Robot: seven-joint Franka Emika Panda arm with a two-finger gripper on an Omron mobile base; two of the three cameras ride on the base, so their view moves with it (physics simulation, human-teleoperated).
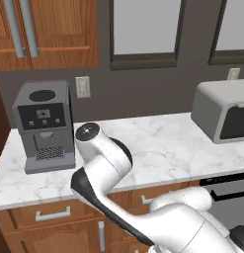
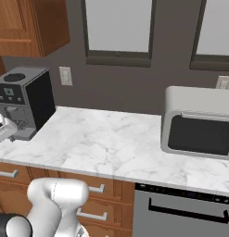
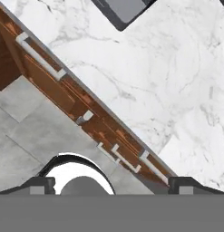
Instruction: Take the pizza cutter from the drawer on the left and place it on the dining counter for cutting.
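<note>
The drawer (image 1: 53, 213) sits shut under the marble worktop, below the coffee machine, with a brown wooden front and one horizontal silver bar handle. In the hand view the same drawer (image 3: 45, 74) runs diagonally at the upper left, its front flush with the neighbouring fronts. My gripper (image 3: 113, 186) looks down from above the worktop's front edge. Its two dark fingertips (image 3: 41, 185) stand far apart, open, with nothing between them. The pizza cutter is hidden. The dining counter is out of view.
A grey coffee machine (image 1: 44, 126) stands on the left of the marble worktop (image 1: 163, 143). A grey microwave (image 2: 199, 122) stands at the right. Narrower wooden drawers (image 2: 95, 201) and a grey appliance front (image 2: 181, 208) lie below. Grey floor tiles (image 3: 27, 136) lie in front.
</note>
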